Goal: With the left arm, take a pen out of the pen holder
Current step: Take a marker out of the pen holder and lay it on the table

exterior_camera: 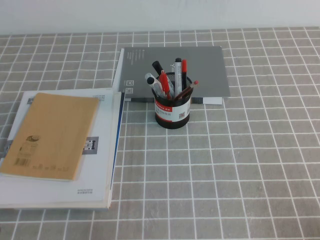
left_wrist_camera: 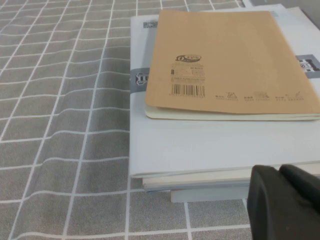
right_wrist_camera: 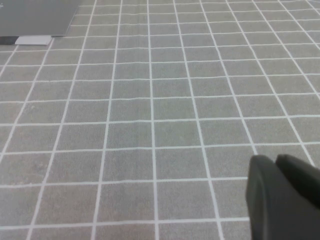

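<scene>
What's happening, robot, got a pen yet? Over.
Left gripper shut, empty, by the white book stack. Right gripper shut, over grey checked tablecloth. Black mesh pen holder upright, pens untouched.

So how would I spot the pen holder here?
On the grey checked tablecloth, look at the front edge of the flat grey book at the back. The pen holder is the black cup with a red-and-white label, the only upright thing, bristling with pens. The left gripper hangs by the book stack, the right gripper over bare cloth.
</scene>
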You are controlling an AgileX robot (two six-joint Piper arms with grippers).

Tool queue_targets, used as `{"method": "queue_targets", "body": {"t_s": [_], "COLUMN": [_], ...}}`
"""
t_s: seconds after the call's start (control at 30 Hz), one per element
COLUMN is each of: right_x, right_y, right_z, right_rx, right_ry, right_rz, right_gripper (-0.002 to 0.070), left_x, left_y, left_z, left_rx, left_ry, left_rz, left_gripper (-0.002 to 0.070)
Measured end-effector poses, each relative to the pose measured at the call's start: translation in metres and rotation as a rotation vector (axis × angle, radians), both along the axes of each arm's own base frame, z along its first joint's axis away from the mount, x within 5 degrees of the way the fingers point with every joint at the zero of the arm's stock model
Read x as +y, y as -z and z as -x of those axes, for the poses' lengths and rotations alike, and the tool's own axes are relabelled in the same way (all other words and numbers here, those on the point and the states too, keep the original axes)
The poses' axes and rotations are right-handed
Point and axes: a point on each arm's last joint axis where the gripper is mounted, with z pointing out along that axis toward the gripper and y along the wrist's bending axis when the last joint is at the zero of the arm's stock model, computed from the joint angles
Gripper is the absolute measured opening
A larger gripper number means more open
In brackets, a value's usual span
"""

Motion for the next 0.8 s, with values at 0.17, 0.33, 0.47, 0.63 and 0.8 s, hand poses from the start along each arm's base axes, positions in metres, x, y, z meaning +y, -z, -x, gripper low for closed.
{"method": "queue_targets", "body": {"t_s": [0.17, 0.33, 0.47, 0.63, 0.8], "right_x": [0.000, 0.000, 0.000, 0.000, 0.000], "right_y": [0.000, 0.000, 0.000, 0.000, 0.000], "right_z": [0.000, 0.000, 0.000, 0.000, 0.000], "right_rx": [0.000, 0.000, 0.000, 0.000, 0.000], "right_ry": [0.000, 0.000, 0.000, 0.000, 0.000], "right_rz": [0.000, 0.000, 0.000, 0.000, 0.000], "right_gripper": [-0.0013, -0.0013, -0.0013, -0.0013, -0.0013], "left_x": [0.000, 0.000, 0.000, -0.001, -0.006], "left_y": [0.000, 0.000, 0.000, -0.004, -0.015], "left_z": [0.000, 0.000, 0.000, -0.001, -0.003], "left_rx": [0.000, 0.000, -0.004, -0.038, -0.117], "left_ry": [0.000, 0.000, 0.000, -0.001, -0.035], "left_rz": [0.000, 0.000, 0.000, 0.061, 0.444], "left_gripper": [-0.0003, -0.0003, -0.0003, -0.0003, -0.0003]}}
